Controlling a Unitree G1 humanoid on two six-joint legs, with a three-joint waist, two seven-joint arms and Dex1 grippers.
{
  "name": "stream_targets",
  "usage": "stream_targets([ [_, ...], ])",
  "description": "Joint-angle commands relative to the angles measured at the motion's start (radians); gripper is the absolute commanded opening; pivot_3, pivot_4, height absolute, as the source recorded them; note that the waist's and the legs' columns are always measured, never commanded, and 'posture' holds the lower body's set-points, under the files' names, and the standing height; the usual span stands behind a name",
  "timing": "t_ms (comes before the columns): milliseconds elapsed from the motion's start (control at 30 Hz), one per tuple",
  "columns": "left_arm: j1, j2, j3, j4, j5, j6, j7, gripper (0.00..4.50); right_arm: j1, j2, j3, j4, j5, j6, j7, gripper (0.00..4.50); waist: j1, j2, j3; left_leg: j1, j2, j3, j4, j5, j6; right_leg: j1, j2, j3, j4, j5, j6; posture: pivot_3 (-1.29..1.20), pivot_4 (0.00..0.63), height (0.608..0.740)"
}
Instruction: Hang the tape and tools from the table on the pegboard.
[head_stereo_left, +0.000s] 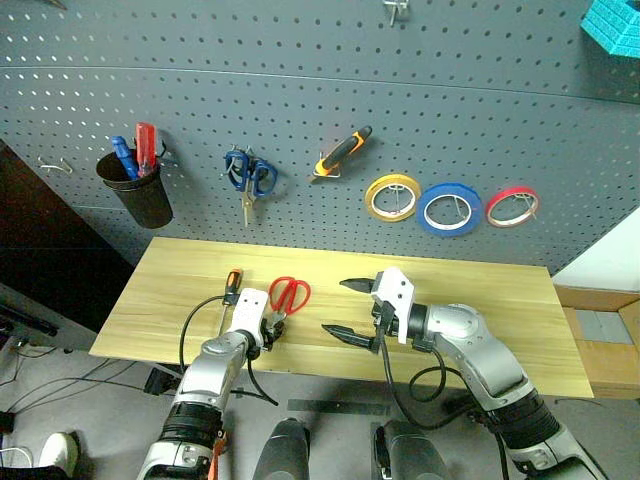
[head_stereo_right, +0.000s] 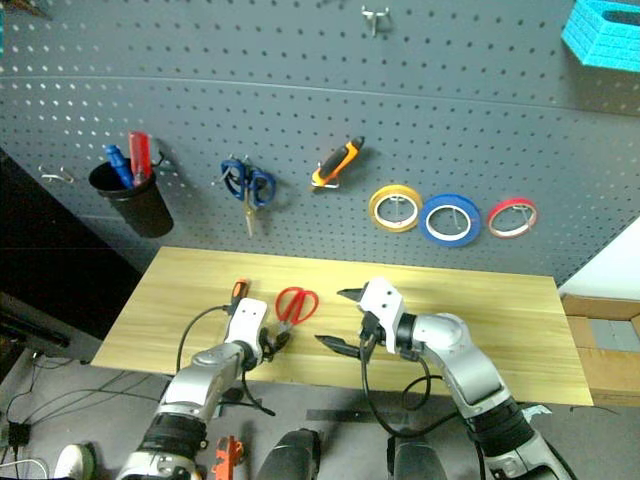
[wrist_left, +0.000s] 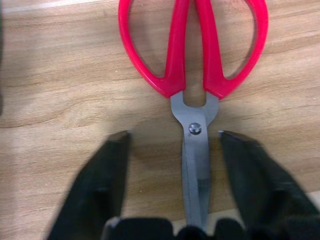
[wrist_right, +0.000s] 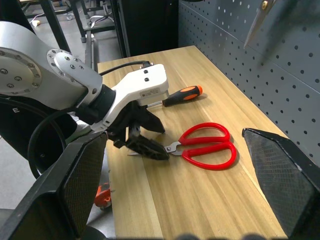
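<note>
Straddling steel blades, left hand (wrist_left: 170, 145), red-looped scissors (wrist_left: 192, 75)

The red-handled scissors (wrist_left: 195, 75) lie flat on the light wooden desk (wrist_left: 60, 85), blades closed. The left pincer (wrist_left: 172, 137) straddles the silver blades near the pivot screw, one black finger (wrist_left: 100, 185) on each side, both standing apart from the metal.
</note>
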Motion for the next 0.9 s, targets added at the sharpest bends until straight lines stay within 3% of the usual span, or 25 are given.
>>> stream_targets([
  [33, 0.017, -0.005, -0.003, 0.011, -0.011, 0.023, -0.024, 1.47, -0.019, 0.006, -0.017, -0.040, 0.018, -0.005, -0.001, 4.50, 0.000, 0.000, 0.000, 0.000, 0.000, 0.000, 0.000, 0.000, 0.000, 0.000, 0.000, 0.000, 0.000, 0.000, 0.000, 0.15, 0.213, 0.740],
  [167, 0.021, -0.006, -0.001, 0.008, -0.008, 0.022, -0.028, 0.26, -0.024, 0.006, -0.018, -0.033, 0.014, -0.010, -0.002, 4.50, 0.000, 0.000, 0.000, 0.000, 0.000, 0.000, 0.000, 0.000, 0.000, 0.000, 0.000, 0.000, 0.000, 0.000, 0.000, 0.15, 0.208, 0.740],
  [433, 0.048, -0.007, 0.015, -0.046, 0.002, -0.030, -0.006, 0.26, -0.029, 0.003, -0.028, -0.032, 0.016, -0.020, 0.000, 4.50, 0.000, 0.000, 0.000, 0.000, 0.000, 0.000, -0.001, 0.000, 0.000, 0.000, 0.000, 0.000, -0.001, 0.000, 0.001, 0.15, 0.189, 0.740],
  [633, 0.182, -0.042, 0.088, -0.326, -0.037, -0.144, 0.037, 0.26, -0.007, 0.023, -0.100, -0.098, 0.063, -0.013, -0.045, 4.50, 0.002, 0.000, 0.000, -0.003, 0.000, -0.001, -0.001, -0.001, -0.002, -0.001, -0.001, -0.001, -0.003, 0.002, -0.004, 0.17, 0.157, 0.740],
  [767, 0.291, -0.014, 0.062, -0.499, 0.015, -0.252, 0.039, 0.26, 0.033, 0.042, -0.155, -0.158, 0.129, -0.010, -0.067, 4.50, 0.003, 0.000, -0.001, -0.006, 0.001, -0.004, -0.002, -0.002, -0.004, -0.002, -0.002, -0.003, -0.005, 0.002, -0.004, 0.18, 0.135, 0.740],
  [900, 0.376, -0.050, 0.081, -0.681, 0.056, -0.368, 0.121, 0.26, 0.075, 0.043, -0.233, -0.270, 0.298, 0.065, -0.057, 4.50, 0.009, -0.001, -0.003, -0.009, 0.000, -0.005, -0.002, -0.002, -0.004, -0.001, -0.002, -0.005, -0.011, 0.003, -0.004, 0.20, 0.106, 0.740],
])
